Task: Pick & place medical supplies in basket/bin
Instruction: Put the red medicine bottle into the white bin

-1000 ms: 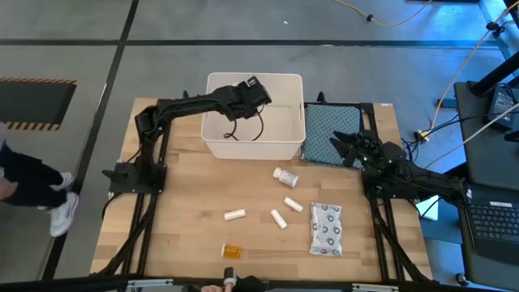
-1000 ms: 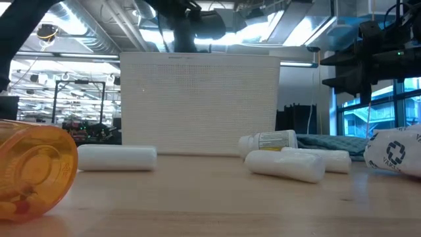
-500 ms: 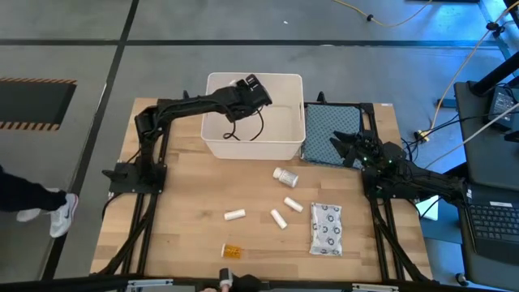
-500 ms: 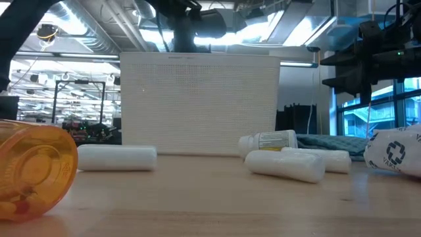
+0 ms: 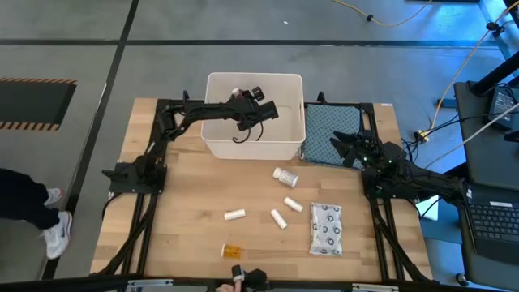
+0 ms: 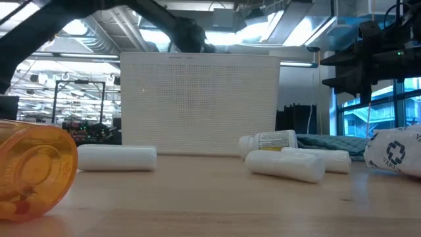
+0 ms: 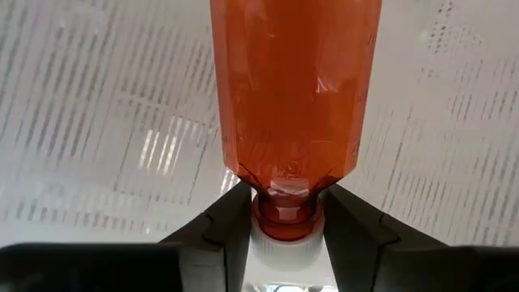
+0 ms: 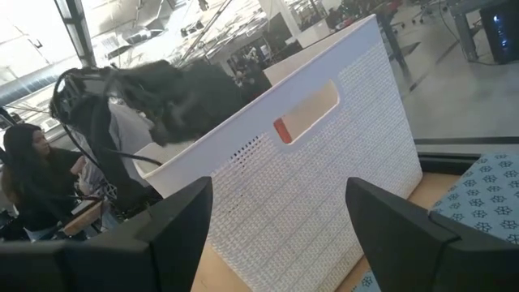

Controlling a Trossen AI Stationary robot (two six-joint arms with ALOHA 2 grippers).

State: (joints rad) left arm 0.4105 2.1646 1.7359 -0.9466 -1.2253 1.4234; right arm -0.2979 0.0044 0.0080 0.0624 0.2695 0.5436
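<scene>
Presently the left gripper (image 7: 284, 223) is gripping the translucent red plastic bottle (image 7: 293, 97) by its neck, directly above the white rectangular plastic tub (image 5: 217, 143), evidently for release; the right gripper (image 8: 280, 235) is waiting beside the tub, fingers apart.

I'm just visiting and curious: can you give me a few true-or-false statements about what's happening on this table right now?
1. The left gripper holds a red bottle by its neck. True.
2. That bottle is over the wooden table. False: it is over the white bin.
3. The blister pack lies inside the bin. False: it lies on the table.
4. The right gripper is over the patterned cloth. True.
5. An amber vial lies on the table. True.
</scene>
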